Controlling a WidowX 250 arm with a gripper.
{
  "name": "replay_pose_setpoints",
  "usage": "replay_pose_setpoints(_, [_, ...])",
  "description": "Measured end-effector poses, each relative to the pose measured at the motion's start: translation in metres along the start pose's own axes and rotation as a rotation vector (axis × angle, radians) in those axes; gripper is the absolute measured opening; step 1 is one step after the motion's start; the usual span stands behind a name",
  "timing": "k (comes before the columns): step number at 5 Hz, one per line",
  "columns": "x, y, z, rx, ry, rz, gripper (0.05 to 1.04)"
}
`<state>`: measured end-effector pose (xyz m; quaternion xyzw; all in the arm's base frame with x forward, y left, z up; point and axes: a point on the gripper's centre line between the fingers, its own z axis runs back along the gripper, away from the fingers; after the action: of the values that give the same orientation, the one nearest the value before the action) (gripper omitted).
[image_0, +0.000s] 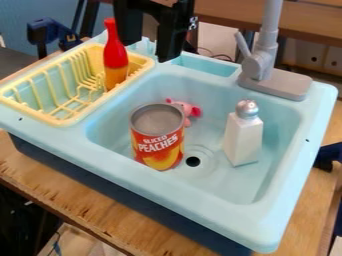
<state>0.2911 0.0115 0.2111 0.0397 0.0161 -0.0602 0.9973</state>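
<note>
Black gripper (149, 51) hangs down from the top edge of the view, over the rear of the light blue toy sink (200, 194), near the yellow dish rack (61, 121). It is released: the two fingers are spread with a visible gap between them, and nothing is held in that gap. Nearest thing is the bottle (116, 57), red on top and orange lower down, roughly upright in the right rear part of the rack. Relative to the gripper, the bottle is just beside it on the view's left, its neck next to the nearer finger and its base lower in the view than the fingertips; can't tell whether finger and bottle touch. Rack sits along the left side of the sink, next to the basin. In the basin, well apart from the gripper and lower in the view, a red can (157, 141) with orange-yellow on its label stands upright, gray top up, near the drain (193, 161). Pink toy (191, 110) lies behind the can, partly hidden by it. White shaker (243, 135) with a silver cap stands in the right part of the basin, leaning slightly, drain between it and the can. Gray faucet (259, 65) is mounted on the back rim, to the right of the gripper. Sink rests on a wooden table (80, 205); blue clamp (45, 31) at upper left, left of the bottle.
</note>
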Motion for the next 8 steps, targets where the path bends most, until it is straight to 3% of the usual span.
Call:
replay_pose_setpoints(1, [0.001, -0.001, -0.008, -0.007, 0.032, -0.007, 1.001])
replay_pose_setpoints(3, [0.008, 0.037, 0.001, -0.050, 0.055, -0.027, 1.001])
replay_pose_setpoints(4, [0.011, 0.050, 0.017, -0.042, 0.024, -0.024, 1.001])
replay_pose_setpoints(6, [0.012, 0.076, 0.033, 0.010, 0.012, 0.024, 1.001])
replay_pose_setpoints(8, [0.015, 0.093, 0.009, -0.021, 0.072, 0.048, 1.001])
